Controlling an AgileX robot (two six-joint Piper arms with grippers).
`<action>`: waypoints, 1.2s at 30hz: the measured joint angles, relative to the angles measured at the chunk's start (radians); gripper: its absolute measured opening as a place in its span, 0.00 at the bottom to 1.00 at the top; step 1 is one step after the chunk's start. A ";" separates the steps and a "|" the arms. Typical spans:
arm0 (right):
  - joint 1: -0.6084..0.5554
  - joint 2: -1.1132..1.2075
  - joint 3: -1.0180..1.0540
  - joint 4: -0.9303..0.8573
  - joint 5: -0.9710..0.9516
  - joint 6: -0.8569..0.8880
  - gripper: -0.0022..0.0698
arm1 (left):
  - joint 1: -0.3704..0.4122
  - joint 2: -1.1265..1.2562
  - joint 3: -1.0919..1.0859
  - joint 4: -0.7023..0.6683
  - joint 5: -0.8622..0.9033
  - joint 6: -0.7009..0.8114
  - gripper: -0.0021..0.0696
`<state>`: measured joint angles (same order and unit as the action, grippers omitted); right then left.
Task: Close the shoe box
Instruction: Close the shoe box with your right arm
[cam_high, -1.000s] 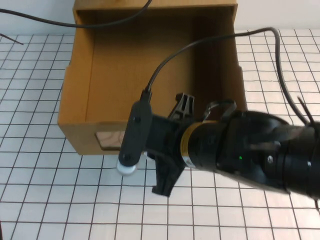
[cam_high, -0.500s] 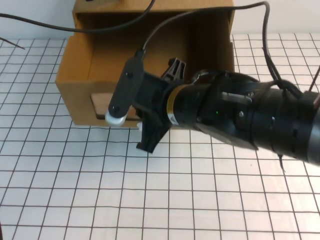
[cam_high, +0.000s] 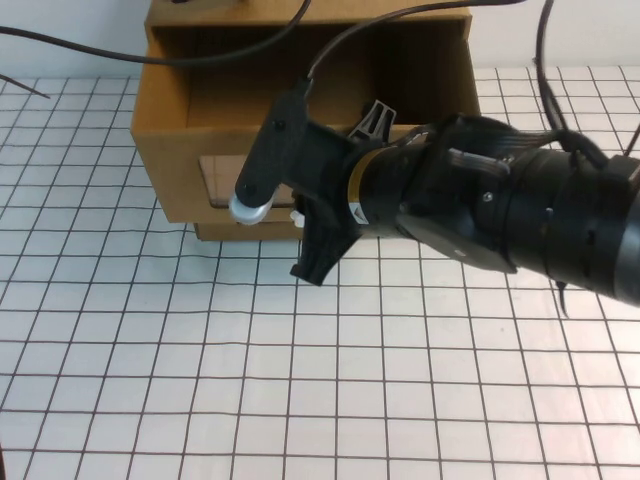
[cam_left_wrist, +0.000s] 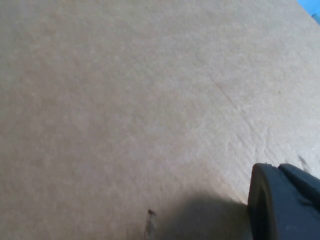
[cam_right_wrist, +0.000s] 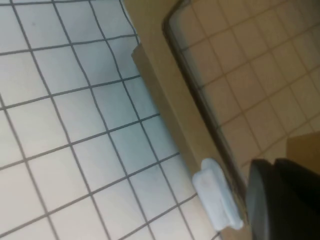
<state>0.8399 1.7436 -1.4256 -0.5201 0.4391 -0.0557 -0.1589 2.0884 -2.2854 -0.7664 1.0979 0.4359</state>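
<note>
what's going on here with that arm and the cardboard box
The right gripper is at the front of the shoe box, by the clear window and the white pull tab, apparently pushing the drawer in. The box is still well open on the checkered table. The left gripper sits close against plain cardboard, seemingly bracing the box.

Robot test lab, white gridded tabletop (ruled squares), black cables, plain white wall
</note>
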 joint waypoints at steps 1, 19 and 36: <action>0.004 -0.009 0.000 0.015 0.012 0.000 0.02 | 0.000 0.000 0.000 0.000 0.000 0.000 0.02; 0.164 0.006 0.000 0.192 0.130 -0.184 0.01 | 0.000 0.000 0.000 0.000 0.001 0.000 0.02; -0.053 0.095 -0.081 0.199 -0.008 -0.227 0.01 | 0.000 0.000 0.000 -0.008 0.004 0.000 0.02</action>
<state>0.7870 1.8383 -1.5067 -0.3213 0.4308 -0.2831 -0.1589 2.0884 -2.2854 -0.7748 1.1017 0.4359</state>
